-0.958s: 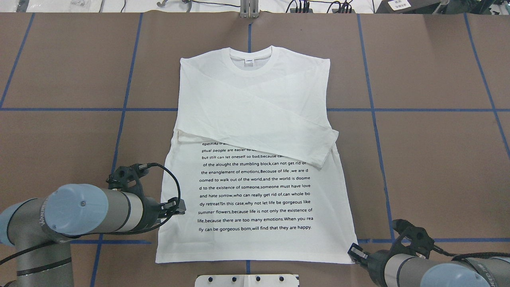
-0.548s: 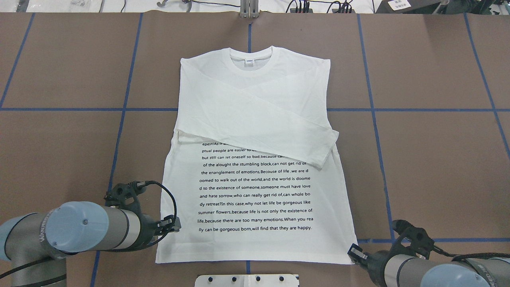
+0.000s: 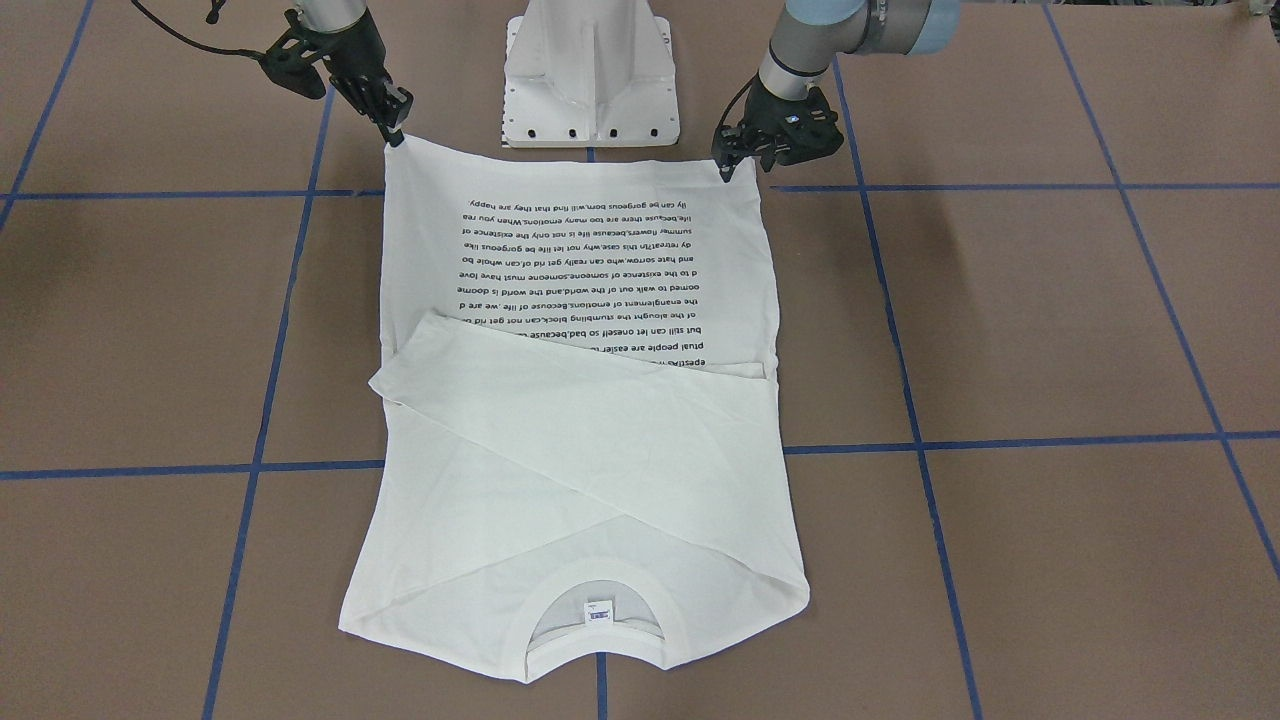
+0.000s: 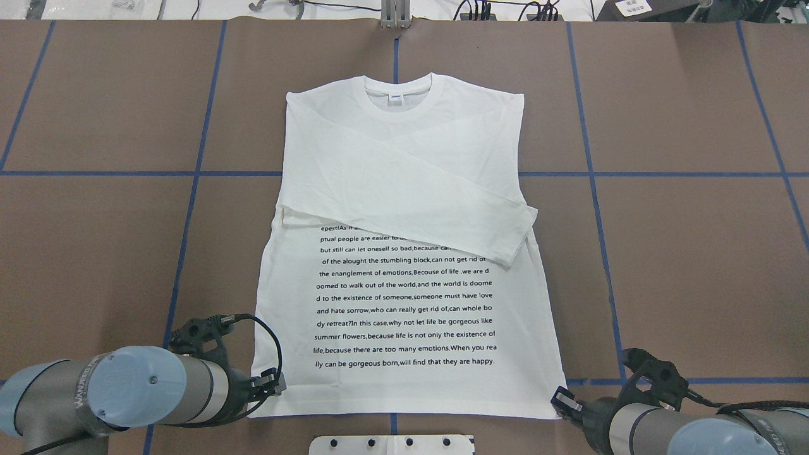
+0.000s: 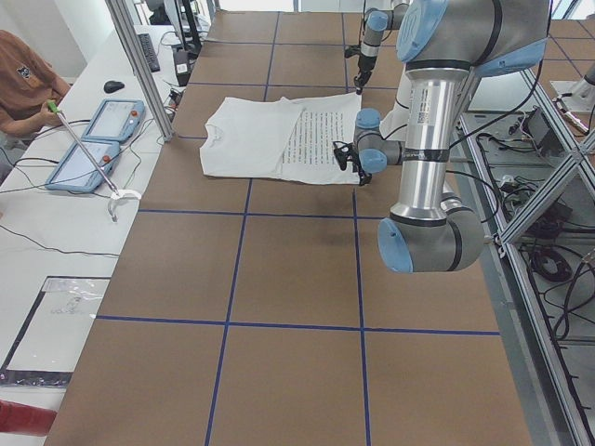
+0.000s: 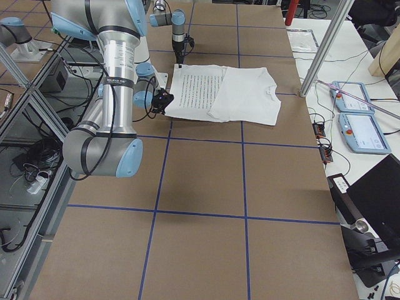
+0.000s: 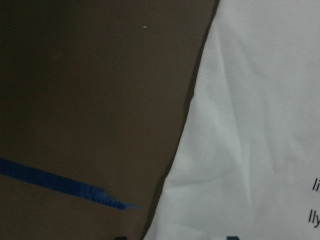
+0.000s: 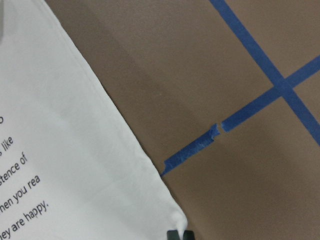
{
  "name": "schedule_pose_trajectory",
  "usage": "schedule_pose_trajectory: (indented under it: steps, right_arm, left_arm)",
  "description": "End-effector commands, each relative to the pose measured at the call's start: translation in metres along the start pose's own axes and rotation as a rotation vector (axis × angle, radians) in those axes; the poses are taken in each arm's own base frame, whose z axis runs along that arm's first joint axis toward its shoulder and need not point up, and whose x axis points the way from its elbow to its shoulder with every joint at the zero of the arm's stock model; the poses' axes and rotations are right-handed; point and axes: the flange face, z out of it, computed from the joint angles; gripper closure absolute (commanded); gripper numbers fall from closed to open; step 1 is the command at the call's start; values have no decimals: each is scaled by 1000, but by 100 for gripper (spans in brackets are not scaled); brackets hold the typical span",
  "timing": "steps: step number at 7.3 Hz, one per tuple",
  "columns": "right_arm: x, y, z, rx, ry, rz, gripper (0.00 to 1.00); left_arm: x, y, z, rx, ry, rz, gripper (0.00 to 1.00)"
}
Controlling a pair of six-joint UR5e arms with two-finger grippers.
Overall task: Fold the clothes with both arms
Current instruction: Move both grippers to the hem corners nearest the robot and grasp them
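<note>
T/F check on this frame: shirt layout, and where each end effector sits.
1. The T-shirt's collar lies at the end far from the pedestal base. True.
2. Both sleeves lie spread out sideways. False: they are folded across the chest.
3. The left end effector is at a hem corner. True.
4. The right end effector is at the collar. False: it is at the other hem corner.

Robotics lab, blue-taped brown table (image 4: 682, 114), aluminium frame posts (image 5: 139, 70), 2 control tablets (image 5: 112, 119)
</note>
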Motion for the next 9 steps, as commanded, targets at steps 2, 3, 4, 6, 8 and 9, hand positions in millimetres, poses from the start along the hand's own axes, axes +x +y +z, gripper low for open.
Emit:
schedule_pose_trajectory:
  steps: [2, 3, 4, 6, 8, 9]
  right_arm:
    - [-1, 0, -1, 0, -2, 1, 100]
    - [-1, 0, -1, -1, -4, 1, 100]
    - [-1, 0, -1, 0, -2, 1, 100]
    - [1, -2, -1, 3, 1, 2, 100]
    - [1, -3, -1, 5, 1, 2, 100]
    - [0, -3, -1, 6, -1, 3, 100]
  left_arm:
    - [-4, 15, 5, -18, -37, -17, 35]
    - [-3, 17, 2, -22, -32, -21, 45]
    - [-3, 17, -1, -19, -42, -22, 70]
    - [-4, 17, -8, -12, -54, -25, 100]
    - [-2, 16, -11, -10, -47, -26, 100]
    - [1, 19, -20, -16, -32, -24, 100]
